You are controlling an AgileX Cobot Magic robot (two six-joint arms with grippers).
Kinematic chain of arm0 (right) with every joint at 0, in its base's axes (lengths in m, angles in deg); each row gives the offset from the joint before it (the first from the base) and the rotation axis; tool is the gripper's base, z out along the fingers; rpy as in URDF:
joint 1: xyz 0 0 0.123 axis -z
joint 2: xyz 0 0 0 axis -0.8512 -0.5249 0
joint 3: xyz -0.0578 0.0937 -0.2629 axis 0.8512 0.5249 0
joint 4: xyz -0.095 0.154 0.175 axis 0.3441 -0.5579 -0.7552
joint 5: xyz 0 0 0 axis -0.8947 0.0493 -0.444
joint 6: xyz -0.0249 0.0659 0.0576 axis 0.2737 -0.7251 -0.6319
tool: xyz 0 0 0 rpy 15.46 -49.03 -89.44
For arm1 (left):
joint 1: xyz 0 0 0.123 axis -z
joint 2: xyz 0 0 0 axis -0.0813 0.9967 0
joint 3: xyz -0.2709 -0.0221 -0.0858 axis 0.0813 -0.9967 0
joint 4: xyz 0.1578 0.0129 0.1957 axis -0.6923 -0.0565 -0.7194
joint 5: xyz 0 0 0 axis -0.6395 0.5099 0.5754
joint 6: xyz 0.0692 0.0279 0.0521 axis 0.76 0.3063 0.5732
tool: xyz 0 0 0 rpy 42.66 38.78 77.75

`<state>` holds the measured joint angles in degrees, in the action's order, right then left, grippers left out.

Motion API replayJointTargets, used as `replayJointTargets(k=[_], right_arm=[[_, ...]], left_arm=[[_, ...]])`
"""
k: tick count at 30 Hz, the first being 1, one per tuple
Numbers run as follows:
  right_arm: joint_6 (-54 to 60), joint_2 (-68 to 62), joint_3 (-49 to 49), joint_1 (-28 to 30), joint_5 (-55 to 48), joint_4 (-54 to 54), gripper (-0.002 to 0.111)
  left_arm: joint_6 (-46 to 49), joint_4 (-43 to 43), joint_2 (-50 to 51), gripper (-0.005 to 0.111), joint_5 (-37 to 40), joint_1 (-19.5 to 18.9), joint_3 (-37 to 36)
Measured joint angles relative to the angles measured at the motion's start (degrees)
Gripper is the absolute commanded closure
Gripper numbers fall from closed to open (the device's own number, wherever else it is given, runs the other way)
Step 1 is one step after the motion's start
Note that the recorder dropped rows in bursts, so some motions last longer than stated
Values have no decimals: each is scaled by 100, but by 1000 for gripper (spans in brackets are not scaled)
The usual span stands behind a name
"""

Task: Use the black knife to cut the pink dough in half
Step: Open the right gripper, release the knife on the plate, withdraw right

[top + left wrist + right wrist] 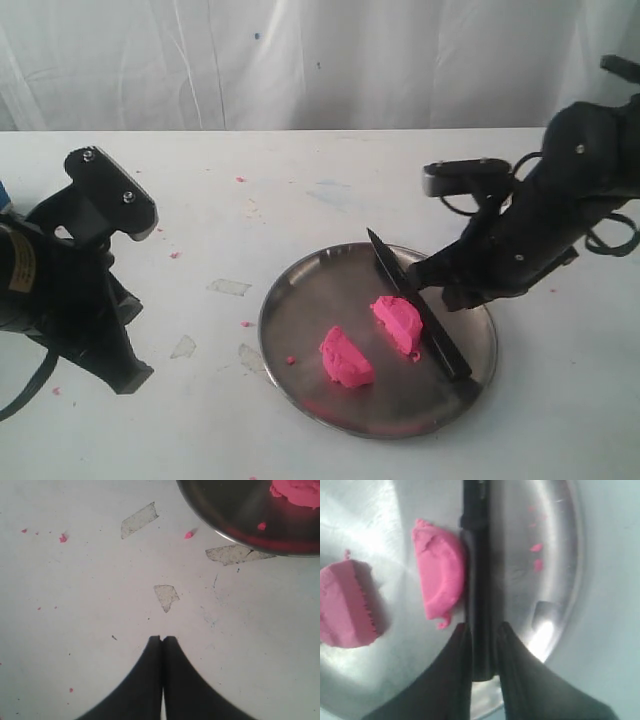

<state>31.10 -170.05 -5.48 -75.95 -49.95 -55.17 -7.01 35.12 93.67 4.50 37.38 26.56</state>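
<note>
The pink dough lies in two half-moon pieces on the steel plate (pixel 300 290): one piece (pixel 346 357) sits toward the front, the other (pixel 398 322) rests right against the black knife (pixel 395 265). The knife lies slanted across the plate, tip toward the far rim. My right gripper (pixel 437 285) is closing on it, and in the right wrist view the knife (pixel 477 555) runs between the fingers (pixel 483 627), with the nearer dough half (pixel 440 582) touching its side. My left gripper (pixel 128 375) hovers over the bare table left of the plate, shut and empty (pixel 163 638).
Tape scraps (pixel 229 287) (pixel 166 596) and tiny pink crumbs (pixel 189 534) dot the white table left of the plate. In the left wrist view, the plate's rim (pixel 235 510) and a bit of dough (pixel 297 491) show. A white curtain hangs behind the table.
</note>
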Motion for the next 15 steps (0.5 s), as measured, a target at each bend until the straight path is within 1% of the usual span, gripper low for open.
replayJointTargets(k=[1,6,11,15], right_arm=[[-59,96,78,168,56,0,108],[-445,700,682,991,563,-91,108],[-636,1848,1233,1143,1198,-289,108],[-653,3289,1583,1143,1385,-406,108]], left_arm=[[0,0,0,107,0,0,0],[0,0,0,107,-24,0,0],[0,0,0,107,-34,0,0],[0,0,0,107,-34,0,0]])
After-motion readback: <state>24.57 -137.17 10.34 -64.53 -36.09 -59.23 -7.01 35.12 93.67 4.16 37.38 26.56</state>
